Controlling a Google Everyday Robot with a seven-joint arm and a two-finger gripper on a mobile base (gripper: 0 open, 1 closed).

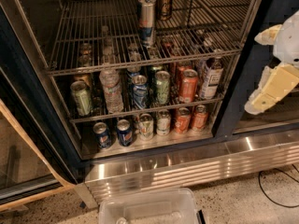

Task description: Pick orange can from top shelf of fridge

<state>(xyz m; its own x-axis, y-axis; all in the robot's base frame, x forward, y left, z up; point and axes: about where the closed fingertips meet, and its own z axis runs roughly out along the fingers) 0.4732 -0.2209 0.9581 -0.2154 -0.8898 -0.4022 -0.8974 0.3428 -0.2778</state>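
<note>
Your gripper (257, 73) hangs outside the fridge (233, 111) at the right edge, partly cut off, fingers wide and empty. The orange can (164, 3) stands far back on the top shelf (88, 31), its top cropped.

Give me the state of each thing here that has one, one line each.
Large dark-framed drinks fridge: door open.
Slim dark orange-copper can: upright at the back of the silvery wire top shelf, not gripped.
Tall silver-and-blue can: upright on the same shelf, nearer the front.
Cream gripper: outside the fridge at its right, well away from the can.
Clear plastic bin: on the floor, lidless.
</note>
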